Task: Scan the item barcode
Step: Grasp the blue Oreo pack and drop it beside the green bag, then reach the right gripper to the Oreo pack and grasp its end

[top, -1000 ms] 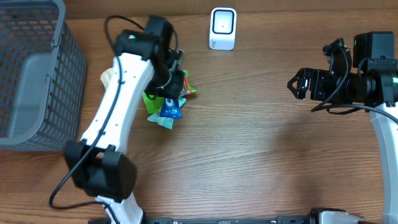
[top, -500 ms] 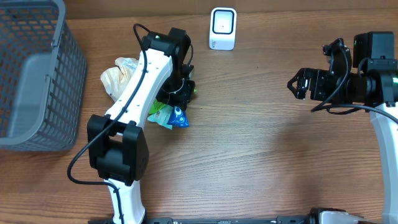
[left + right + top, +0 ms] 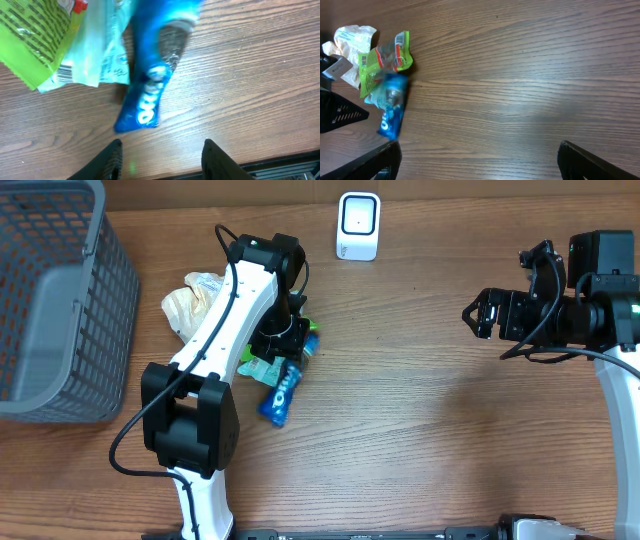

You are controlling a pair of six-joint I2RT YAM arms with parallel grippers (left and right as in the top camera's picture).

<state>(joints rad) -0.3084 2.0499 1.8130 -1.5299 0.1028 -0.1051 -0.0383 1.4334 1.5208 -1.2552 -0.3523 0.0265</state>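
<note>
**Overhead view.** The left gripper (image 3: pixel 287 345) is hanging over a cluster of packets left of the centre of the table (image 3: pixel 430 440). The blue packet (image 3: pixel 280 393) is falling from the left gripper at the near side of that cluster. Its long axis is running roughly near to far with a slight tilt. It is a narrow, glossy blue wrapper with white lettering. Its far end is near the green packet (image 3: pixel 250 362) under the gripper. A cream bag (image 3: pixel 190 300) is lying further left, beside the arm. The scanner (image 3: pixel 358 225) is standing at the far edge, well apart from the blue packet. A grey basket (image 3: pixel 50 310) is sitting in the far left corner. The right gripper (image 3: pixel 478 315) is hovering at the right side, well apart from every packet.

**Left wrist view.** The left gripper (image 3: pixel 165 162) is showing both fingers (image 3: pixel 112 160) at the lower edge. They are standing apart, with only bare table between them, so nothing is being held. The blue packet (image 3: pixel 150 85), blurred, is falling just beyond the fingertips with its white logo facing up. To its left, a pale packet (image 3: pixel 102 60) is showing a barcode strip, and the green packet (image 3: pixel 40 35) is overlapping it.

**Right wrist view.** The right gripper (image 3: pixel 480 160) is standing wide open and empty. The blue packet (image 3: pixel 392 107) is appearing small at the left, beside the green packet (image 3: pixel 385 62).
</note>
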